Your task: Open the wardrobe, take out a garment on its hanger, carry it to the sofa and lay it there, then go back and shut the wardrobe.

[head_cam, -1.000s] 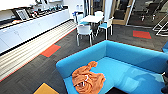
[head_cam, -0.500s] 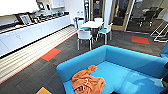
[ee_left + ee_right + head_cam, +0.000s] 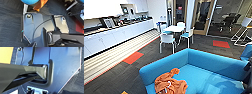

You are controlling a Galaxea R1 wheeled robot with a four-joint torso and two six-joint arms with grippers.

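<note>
The orange garment [image 3: 170, 83] lies crumpled on the seat of the bright blue sofa [image 3: 201, 62], near the sofa's left arm, in the head view. A thin white curve, likely the hanger [image 3: 168, 85], shows among its folds. Nothing touches the garment. In the left wrist view a rounded blue edge of the sofa [image 3: 29, 1] and a strip of the orange garment [image 3: 40, 4] show beyond the robot's dark plate, over dark carpet.
A long white counter [image 3: 116, 36] runs along the left wall. A white table with chairs [image 3: 174, 31] stands behind the sofa. Orange carpet patches [image 3: 132, 57] mark the dark floor. Glass doors [image 3: 204, 17] are at the back, and another blue seat [image 3: 247, 52] is at the right edge.
The whole head picture has shifted slightly downward, so the camera has moved. The garment lies on the sofa as before.
</note>
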